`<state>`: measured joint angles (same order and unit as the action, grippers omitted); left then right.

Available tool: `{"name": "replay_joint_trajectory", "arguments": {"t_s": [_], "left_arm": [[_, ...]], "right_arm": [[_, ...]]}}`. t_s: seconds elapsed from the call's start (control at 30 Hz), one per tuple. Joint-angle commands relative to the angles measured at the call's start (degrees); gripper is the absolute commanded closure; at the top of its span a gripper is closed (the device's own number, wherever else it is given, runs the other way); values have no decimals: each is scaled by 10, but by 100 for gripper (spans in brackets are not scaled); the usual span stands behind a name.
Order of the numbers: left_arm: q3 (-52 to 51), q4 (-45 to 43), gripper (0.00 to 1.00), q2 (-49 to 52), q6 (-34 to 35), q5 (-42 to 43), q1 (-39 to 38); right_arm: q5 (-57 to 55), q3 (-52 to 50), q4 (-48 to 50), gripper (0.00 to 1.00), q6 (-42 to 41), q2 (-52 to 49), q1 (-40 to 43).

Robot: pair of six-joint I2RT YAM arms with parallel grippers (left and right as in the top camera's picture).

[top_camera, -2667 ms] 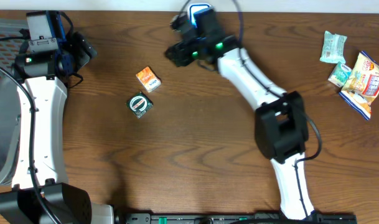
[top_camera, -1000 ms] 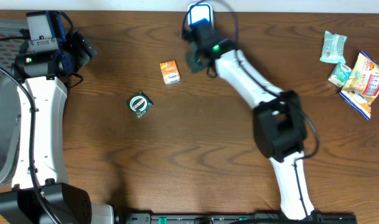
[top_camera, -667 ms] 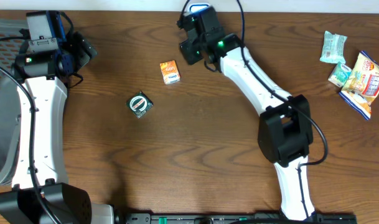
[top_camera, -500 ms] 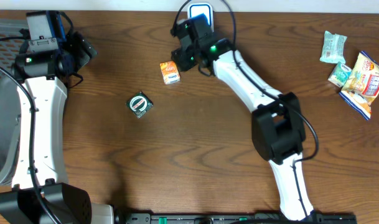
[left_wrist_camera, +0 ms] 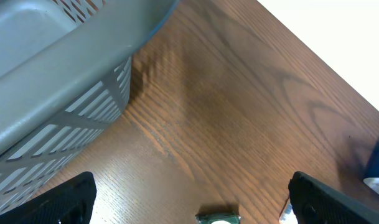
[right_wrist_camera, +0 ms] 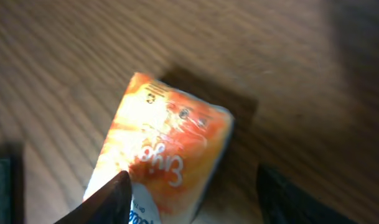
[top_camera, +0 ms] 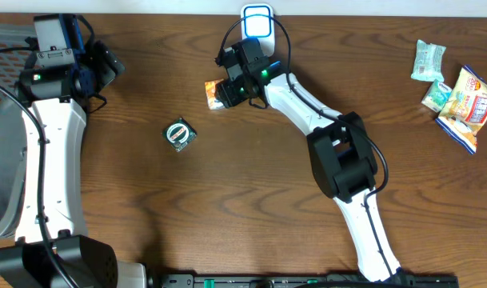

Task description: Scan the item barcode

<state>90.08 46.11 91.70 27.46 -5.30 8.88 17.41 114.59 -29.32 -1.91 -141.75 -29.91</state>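
Overhead: small orange carton (top_camera: 212, 90) flat on brown wooden table (top_camera: 251, 200), near white-and-blue barcode scanner (top_camera: 257, 19) at far edge. Right gripper (top_camera: 225, 90) low over carton. Square green packet (top_camera: 179, 134) apart, toward left arm.

Left wrist: left gripper (left_wrist_camera: 192, 202) spread wide, holding nothing. Grey slotted plastic basket (left_wrist_camera: 58, 81) upper left.

Right wrist: carton (right_wrist_camera: 167, 149) between parted fingers (right_wrist_camera: 111, 199). One fingertip overlaps carton corner, the other is clear. Not clamped.
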Motion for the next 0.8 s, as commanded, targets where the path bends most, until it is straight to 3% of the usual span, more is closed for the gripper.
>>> {"name": "replay_joint_trajectory", "arguments": {"t_s": [0.0, 0.07, 0.2, 0.27, 0.3, 0.53, 0.77], "left_arm": [[9, 1, 2, 0, 7, -7, 0], [9, 1, 2, 0, 7, -7, 0], [9, 1, 2, 0, 7, -7, 0], [9, 1, 2, 0, 7, -7, 0], [9, 1, 2, 0, 7, -7, 0], [9, 1, 2, 0, 7, -8, 0], [9, 1, 2, 0, 7, -7, 0]], "right_arm": [[40, 0, 0, 44, -8, -17, -7], [40, 0, 1, 48, -8, -17, -9], [40, 0, -1, 66, -8, -17, -9], [40, 0, -1, 92, -8, -17, -8], [40, 0, -1, 99, -9, -17, -8], [55, 1, 1, 99, -44, -1, 5], [265, 1, 28, 99, -50, 46, 75]]}}
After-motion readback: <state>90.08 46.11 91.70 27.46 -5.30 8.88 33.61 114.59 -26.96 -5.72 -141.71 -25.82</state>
